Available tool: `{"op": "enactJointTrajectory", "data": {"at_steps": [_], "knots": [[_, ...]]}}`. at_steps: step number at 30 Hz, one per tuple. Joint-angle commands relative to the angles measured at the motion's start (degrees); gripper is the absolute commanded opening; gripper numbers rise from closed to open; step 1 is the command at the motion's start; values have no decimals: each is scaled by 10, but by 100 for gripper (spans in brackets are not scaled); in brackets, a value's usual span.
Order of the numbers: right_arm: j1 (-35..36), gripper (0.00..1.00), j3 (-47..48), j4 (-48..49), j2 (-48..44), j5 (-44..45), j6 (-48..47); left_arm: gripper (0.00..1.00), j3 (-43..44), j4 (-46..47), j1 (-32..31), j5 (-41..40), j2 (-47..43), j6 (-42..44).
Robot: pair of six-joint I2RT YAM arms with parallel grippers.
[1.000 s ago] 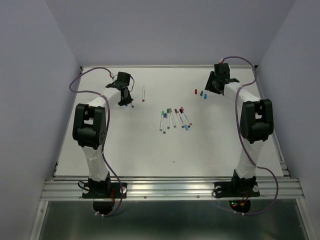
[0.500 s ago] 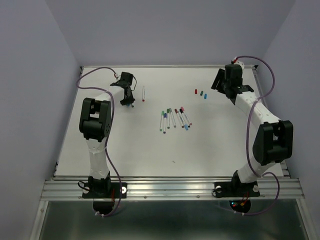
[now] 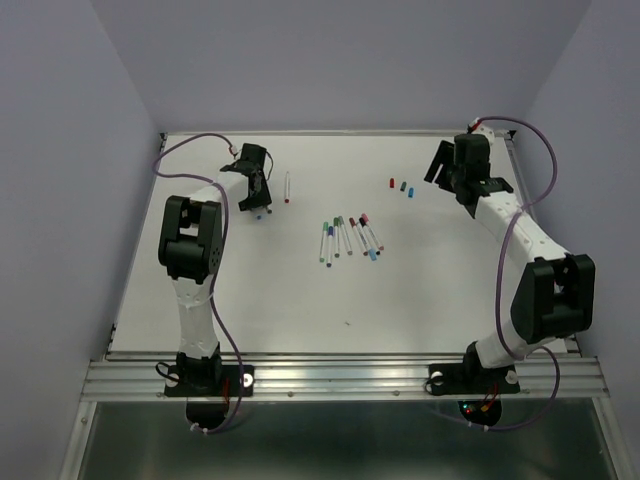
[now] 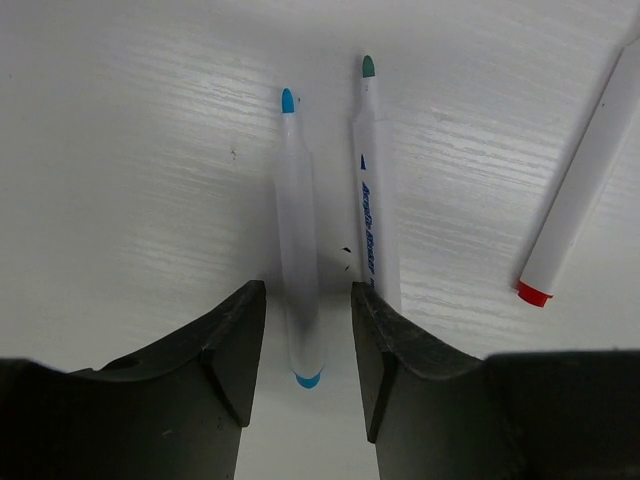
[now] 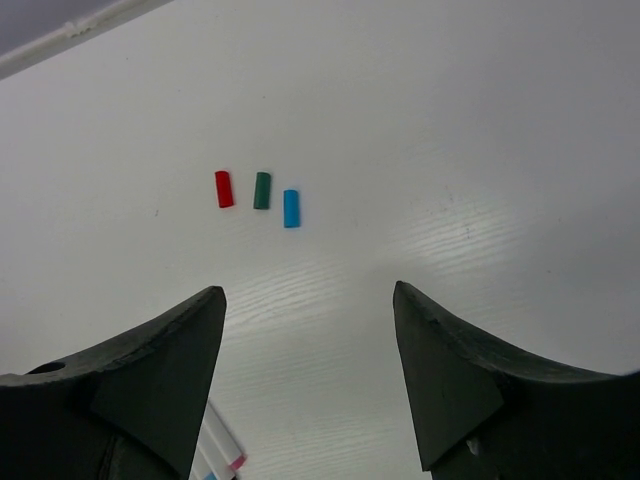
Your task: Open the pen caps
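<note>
Three pen caps lie in a row at the back right: red (image 5: 224,188), green (image 5: 262,190) and blue (image 5: 291,208), also visible from above as the pen caps (image 3: 402,186). My right gripper (image 5: 310,300) hovers open a short way from them, holding nothing. My left gripper (image 4: 308,330) is open at the back left. A blue-tipped pen (image 4: 298,230) lies flat on the table between its fingers, with a gap on each side. A green-tipped pen (image 4: 370,190) lies just outside the right finger. A red-ended pen (image 4: 580,190) rests farther right.
Several capped pens (image 3: 350,237) lie in a loose bunch at the table's middle; two of them (image 5: 220,450) show at the lower left of the right wrist view. The lone red-ended pen (image 3: 287,187) sits right of my left gripper (image 3: 258,198). Walls enclose the table on three sides.
My left gripper has opened, and the blue-tipped pen now lies loose between its fingers. My right gripper has drawn back to the right from the caps and opened wider.
</note>
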Motion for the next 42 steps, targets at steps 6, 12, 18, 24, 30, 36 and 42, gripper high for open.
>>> {"op": "enactJointTrajectory", "data": {"at_steps": [6, 12, 18, 24, 30, 36, 42], "knots": [[-2, 97, -39, 30, -70, -15, 0, 68, -51, 26, 3, 24, -109, -9], [-2, 100, -70, 31, -100, -7, 7, 99, -123, 63, -14, 65, -220, -15], [-2, 100, -86, 31, -112, -21, 2, 99, -162, 64, -59, 76, -255, -1], [-2, 100, -98, 31, -121, -30, -5, 99, -189, 66, -144, 88, -257, 26], [-2, 100, -103, 31, -120, -34, -10, 99, -180, 51, -199, 77, -221, 37], [-2, 100, -105, 31, -112, -39, -9, 99, -162, 22, -231, 40, -178, 34], [-2, 100, -108, 30, -113, -30, -13, 99, -148, 17, -240, 35, -150, 28]]}}
